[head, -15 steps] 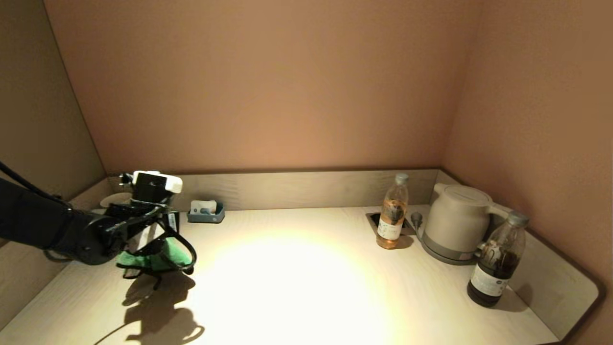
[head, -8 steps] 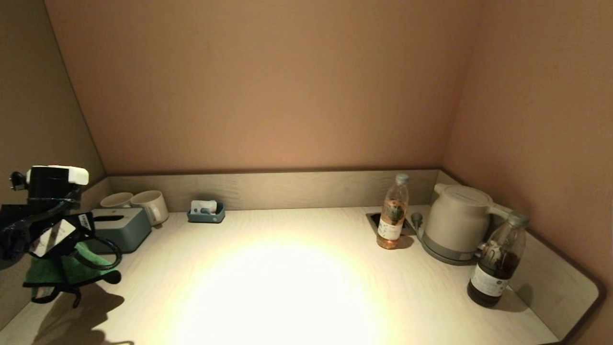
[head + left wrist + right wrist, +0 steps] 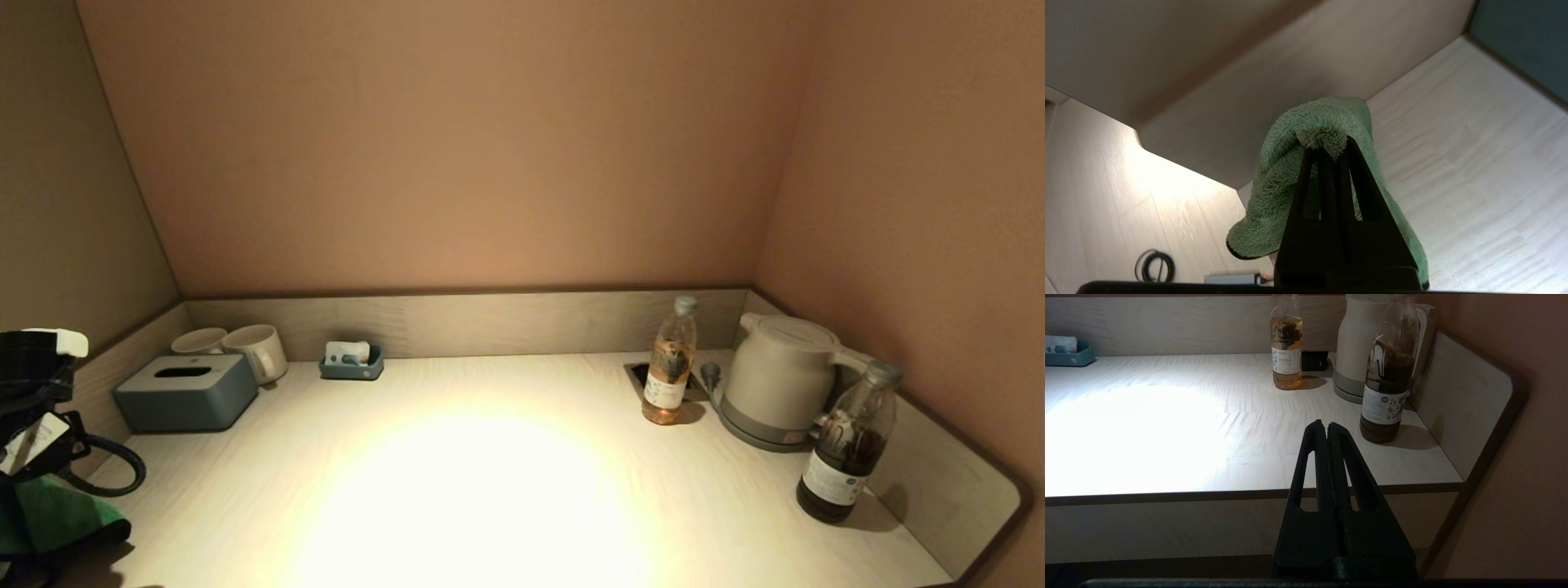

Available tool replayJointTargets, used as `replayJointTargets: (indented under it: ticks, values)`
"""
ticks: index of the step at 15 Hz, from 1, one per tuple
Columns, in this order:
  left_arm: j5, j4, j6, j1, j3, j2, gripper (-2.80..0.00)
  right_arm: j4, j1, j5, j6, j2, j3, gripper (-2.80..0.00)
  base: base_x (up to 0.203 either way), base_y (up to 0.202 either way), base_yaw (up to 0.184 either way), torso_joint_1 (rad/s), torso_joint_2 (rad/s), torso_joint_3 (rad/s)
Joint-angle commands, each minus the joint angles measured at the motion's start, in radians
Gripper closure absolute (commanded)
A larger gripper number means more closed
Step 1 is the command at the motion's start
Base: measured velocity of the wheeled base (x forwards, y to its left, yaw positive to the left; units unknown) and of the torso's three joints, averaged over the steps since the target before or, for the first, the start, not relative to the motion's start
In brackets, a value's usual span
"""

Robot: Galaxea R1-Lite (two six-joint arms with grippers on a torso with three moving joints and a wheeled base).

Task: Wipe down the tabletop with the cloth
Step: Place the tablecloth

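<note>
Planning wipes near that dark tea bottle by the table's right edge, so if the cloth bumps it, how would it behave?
The dark tea bottle looks tall and narrow, so a high nudge would probably tip it. It seems only about half full, likely fairly light. Its round body would probably roll toward the kettle or the edge.

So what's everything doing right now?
Left gripper: shut on the cloth, off the tabletop's left front corner.
Right gripper: shut, empty, before the front edge.
Pale bottle: upright, capped.
Dark bottle: upright, capped.
Kettle: lid down.
</note>
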Motion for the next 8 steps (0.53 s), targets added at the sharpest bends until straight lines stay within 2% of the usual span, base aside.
replayJointTargets:
  ticks: [1,4,8]
  values:
    - [0.005,-0.003,-0.016,0.005,-0.001,0.084,0.0,0.0,0.001,0.0,0.0,0.001,0.0,0.0,0.0,0.0,0.0,0.0,0.0,0.0]
    - [0.002,-0.003,-0.053,0.005,-0.004,0.141,0.0,0.0,0.001,0.0,0.0,0.001,0.0,0.0,0.0,0.0,0.0,0.0,0.0,0.0]
    - [0.002,-0.003,-0.059,0.005,-0.028,0.203,0.0,0.0,0.001,0.0,0.0,0.001,0.0,0.0,0.0,0.0,0.0,0.0,0.0,0.0]
